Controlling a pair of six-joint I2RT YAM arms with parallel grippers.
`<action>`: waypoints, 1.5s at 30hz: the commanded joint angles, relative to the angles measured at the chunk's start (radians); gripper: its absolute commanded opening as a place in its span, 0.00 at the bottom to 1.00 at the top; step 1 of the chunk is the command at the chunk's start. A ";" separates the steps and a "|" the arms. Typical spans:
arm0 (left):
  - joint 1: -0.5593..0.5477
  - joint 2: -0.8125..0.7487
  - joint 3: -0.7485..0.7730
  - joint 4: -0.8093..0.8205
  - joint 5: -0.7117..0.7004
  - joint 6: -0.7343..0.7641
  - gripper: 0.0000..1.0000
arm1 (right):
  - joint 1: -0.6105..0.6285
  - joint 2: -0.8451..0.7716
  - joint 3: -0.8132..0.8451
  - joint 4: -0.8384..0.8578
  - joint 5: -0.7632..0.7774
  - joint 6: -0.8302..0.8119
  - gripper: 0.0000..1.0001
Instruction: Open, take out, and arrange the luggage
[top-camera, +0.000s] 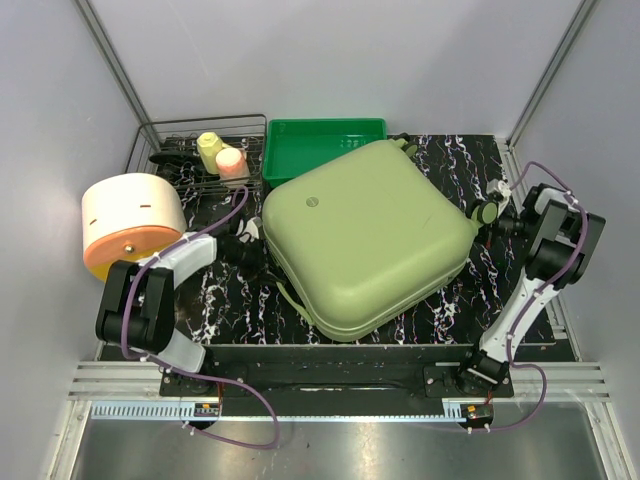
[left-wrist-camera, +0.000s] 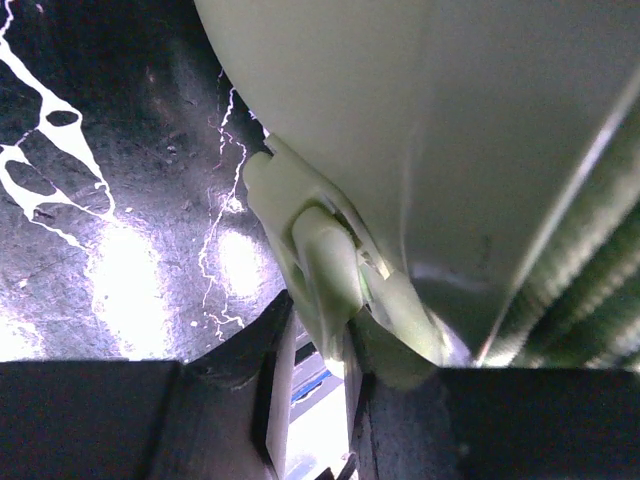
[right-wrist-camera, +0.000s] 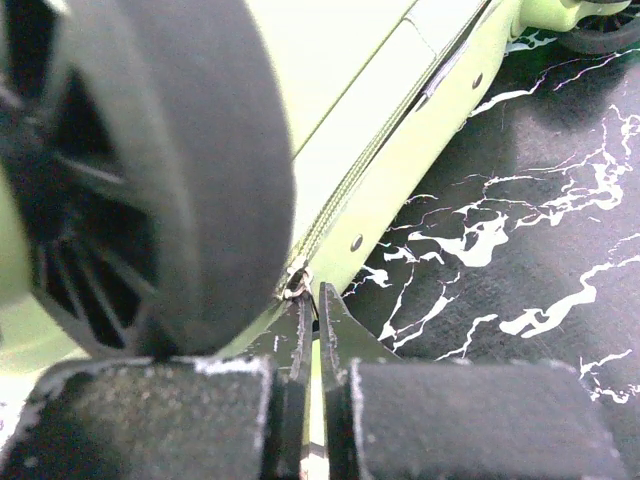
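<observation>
- Where the overhead camera looks down, the luggage lies flat and closed at the middle of the black, white-veined tabletop, one rounded corner turned toward my bases. Its far side meets the bright green tray. At far left, a wire rack holds a yellow bottle and a pink bottle. A white drum with an orange base stands near my left arm. My left pincer sits at the case's left corner and my right pincer at its right corner. From this height I cannot read either jaw state.
- As my left wrist camera shows it, the pale olive shell fills the upper right of the frame, with ribbed zip tape along the right edge. A pale green tab projects from the shell's lower rim and runs down between the fingers of my left pincer. The jaws stand a little apart and are clamped on that tab. The marbled tabletop lies to the left.
- As my right wrist camera shows it, a large dark wheel looms at left, blurred by nearness. The zip rim runs diagonally beside it. My right pincer has its jaws pressed together, with the tips at the zip line beside a small metal piece. Whether that piece is pinched I cannot tell.
</observation>
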 joint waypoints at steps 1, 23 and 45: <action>0.013 0.056 0.018 0.102 -0.172 0.126 0.00 | 0.116 0.078 0.136 -0.139 -0.374 -0.589 0.00; -0.099 -0.104 -0.008 0.114 -0.197 0.175 0.00 | 0.035 0.038 0.279 -0.125 -0.269 -0.211 0.20; 0.103 -0.529 -0.090 0.100 -0.079 0.140 0.88 | 0.116 -0.113 0.402 0.389 0.233 1.111 1.00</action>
